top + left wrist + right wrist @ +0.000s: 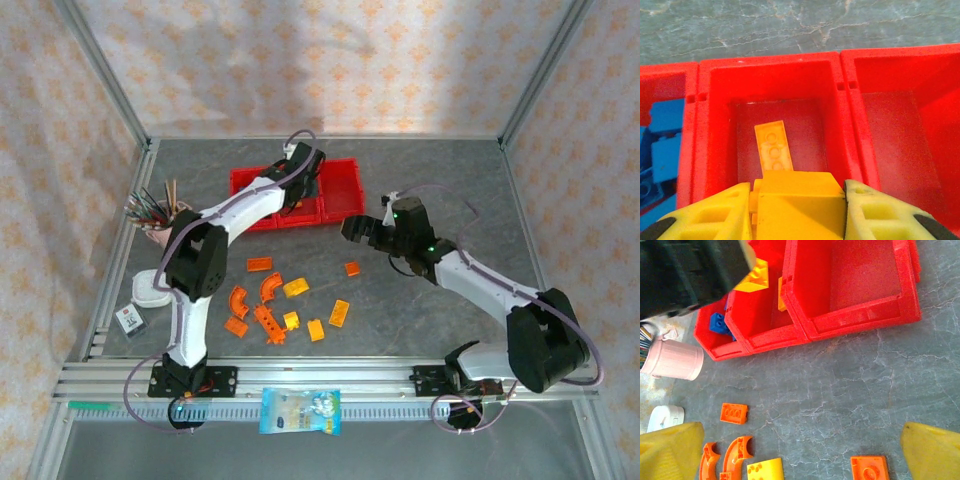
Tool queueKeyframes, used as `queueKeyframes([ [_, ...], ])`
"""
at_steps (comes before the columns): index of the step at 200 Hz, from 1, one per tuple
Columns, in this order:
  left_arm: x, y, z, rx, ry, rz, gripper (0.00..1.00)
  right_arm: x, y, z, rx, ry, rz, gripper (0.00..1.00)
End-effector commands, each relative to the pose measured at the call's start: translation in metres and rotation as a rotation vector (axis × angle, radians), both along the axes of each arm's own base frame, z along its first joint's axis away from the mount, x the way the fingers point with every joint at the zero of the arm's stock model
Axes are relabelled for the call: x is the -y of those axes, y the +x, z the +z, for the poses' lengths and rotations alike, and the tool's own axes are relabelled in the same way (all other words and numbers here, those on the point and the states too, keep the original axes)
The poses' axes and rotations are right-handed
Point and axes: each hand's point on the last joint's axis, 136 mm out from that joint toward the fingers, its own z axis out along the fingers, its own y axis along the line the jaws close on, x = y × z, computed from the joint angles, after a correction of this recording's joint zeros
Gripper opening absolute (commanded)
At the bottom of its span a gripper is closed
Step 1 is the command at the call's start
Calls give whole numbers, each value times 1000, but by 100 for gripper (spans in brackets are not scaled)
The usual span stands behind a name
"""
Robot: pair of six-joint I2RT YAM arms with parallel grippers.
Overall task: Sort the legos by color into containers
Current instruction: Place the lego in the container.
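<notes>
My left gripper [797, 187] is shut on a yellow brick [797, 210], held over the middle red container [770, 70], where a flat yellow plate [773, 146] lies. Blue legos [662, 145] fill the left container; the right container [900, 55] shows a bare floor. In the top view the left gripper [298, 190] hangs over the containers [340, 170]. My right gripper [802, 455] stands open above bare table, right of the loose legos [275, 300]. An orange brick [734, 413], a curved orange piece [737, 452], a yellow brick [765, 471] and an orange square [870, 470] lie near it.
A pink cup of pens [155, 215] stands left of the containers. A white object [150, 288] and a small box [130, 320] sit at the table's left edge. A blue-and-white snack packet [300, 410] lies on the front rail.
</notes>
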Motion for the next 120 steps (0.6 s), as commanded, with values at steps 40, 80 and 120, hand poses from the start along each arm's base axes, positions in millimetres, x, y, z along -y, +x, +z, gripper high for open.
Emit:
queueKeyframes([
  [40, 8, 34, -4, -10, -67, -34, 50, -3, 16, 23, 63, 26, -19, 100],
  [80, 3, 31, 6, -6, -43, -28, 57, -7, 16, 28, 71, 33, 9, 100],
  [120, 1, 13, 28, 0, -84, -30, 58, -9, 9, 37, 93, 15, 48, 100],
])
